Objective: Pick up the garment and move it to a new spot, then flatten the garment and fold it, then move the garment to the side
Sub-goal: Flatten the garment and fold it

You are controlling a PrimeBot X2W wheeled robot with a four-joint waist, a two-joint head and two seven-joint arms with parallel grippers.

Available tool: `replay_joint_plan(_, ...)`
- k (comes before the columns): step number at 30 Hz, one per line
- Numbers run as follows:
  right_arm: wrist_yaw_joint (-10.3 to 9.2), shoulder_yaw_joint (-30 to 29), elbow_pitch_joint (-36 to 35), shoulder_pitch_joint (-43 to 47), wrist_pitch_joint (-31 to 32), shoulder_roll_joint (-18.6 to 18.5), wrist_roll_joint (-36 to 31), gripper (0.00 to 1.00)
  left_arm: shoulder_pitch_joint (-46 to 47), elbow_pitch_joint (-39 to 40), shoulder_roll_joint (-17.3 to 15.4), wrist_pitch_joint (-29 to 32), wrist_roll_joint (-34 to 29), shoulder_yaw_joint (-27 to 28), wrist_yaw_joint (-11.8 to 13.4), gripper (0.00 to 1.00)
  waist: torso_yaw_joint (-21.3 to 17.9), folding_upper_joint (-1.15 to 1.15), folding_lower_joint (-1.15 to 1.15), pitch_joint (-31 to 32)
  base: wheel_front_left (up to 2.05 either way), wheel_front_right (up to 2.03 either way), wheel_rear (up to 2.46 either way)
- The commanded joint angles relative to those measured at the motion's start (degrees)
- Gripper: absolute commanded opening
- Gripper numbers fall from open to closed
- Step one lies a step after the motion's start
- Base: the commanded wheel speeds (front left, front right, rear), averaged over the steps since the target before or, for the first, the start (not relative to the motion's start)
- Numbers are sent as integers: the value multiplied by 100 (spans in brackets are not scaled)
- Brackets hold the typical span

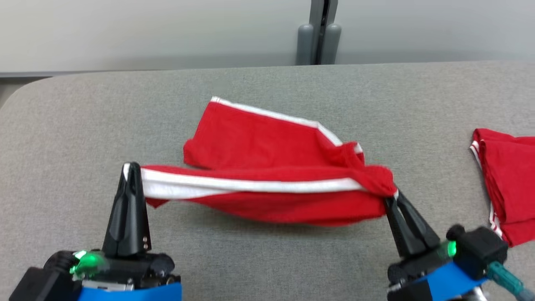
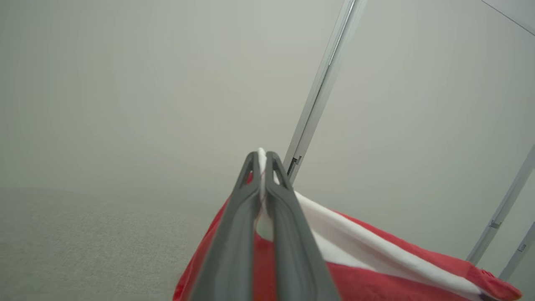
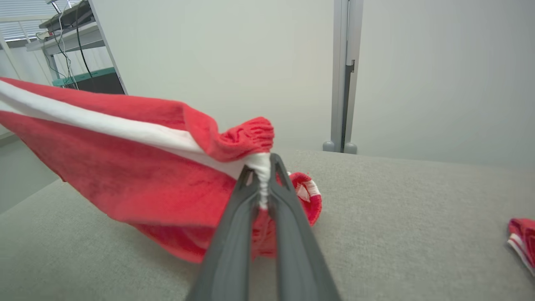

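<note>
The left gripper (image 1: 132,167) (image 2: 261,156) is clenched on the white-edged end of the red cloth garment with a white stripe (image 1: 267,142). The right gripper (image 1: 392,200) (image 3: 261,167) is clenched on the bunched, gathered end opposite. In the head view they sit at about 8 and 4 o'clock, with the stripe pulled into a line between them. The near half of the garment hangs raised just above the grey fabric-covered surface (image 1: 83,125), and the far half lies on it toward 12 o'clock at the middle.

This looks like the carry or the spread before flattening. To do it well, hold both ends at one height and draw them apart evenly, so the cloth neither sags nor slips. The knot of cloth by the right gripper looks twisted, and lowering the garment slowly while drawing it toward 6 o'clock should help smooth that out.

Count:
- Two grippers, both gripping cloth.
- Two red garments: the held one, and a second red garment with white trim (image 1: 510,184) (image 3: 522,240) lying well apart at 3 o'clock.
- One surface.
- One grey upright post (image 1: 319,29) at 12 o'clock.
</note>
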State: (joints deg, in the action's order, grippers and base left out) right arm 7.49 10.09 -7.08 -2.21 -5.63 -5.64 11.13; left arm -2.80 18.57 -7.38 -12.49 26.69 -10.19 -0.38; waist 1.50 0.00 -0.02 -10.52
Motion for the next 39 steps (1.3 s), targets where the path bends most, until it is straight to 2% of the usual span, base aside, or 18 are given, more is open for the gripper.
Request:
replay_joint_plan(1,1,-29,-392,432,261,-44,-84,0,-279,310,-130,203,-91,-5,123,0,-87,0,2,80,0,0,0)
replay_joint_plan(3,1,-12,-652,740,487,-3,-13,0,-466,508,-163,425,-68,-63,183,0,-115,0,2,77,0,0,0)
replay_joint_plan(6,1,17,-673,934,703,15,-44,0,-588,458,-243,706,-31,-122,214,0,-160,0,2,32,0,0,0)
replay_joint_plan(9,1,25,-483,906,756,87,99,0,-512,283,-213,781,38,-132,221,0,-190,0,2,-19,0,0,0)
replay_joint_plan(14,1,58,285,409,700,140,48,0,-22,-560,-268,756,70,-83,95,0,-237,0,2,-230,0,0,0)
replay_joint_plan(22,1,-5,1494,-720,546,264,52,0,1690,-2176,-412,806,-194,-225,-182,0,-298,0,2,-711,0,0,0)
replay_joint_plan(24,1,-13,1685,-999,494,272,56,0,2212,-2592,-348,835,-239,-280,-225,0,-328,0,2,-867,0,0,0)
replay_joint_plan(31,1,-3,2227,-1838,236,266,235,0,3766,-4066,-292,584,-534,-410,-302,0,-560,0,2,-1409,0,0,0)
replay_joint_plan(39,1,92,2639,-2471,-27,270,405,0,4883,-5462,-262,388,-793,-541,-241,0,-773,0,2,-1788,0,0,0)
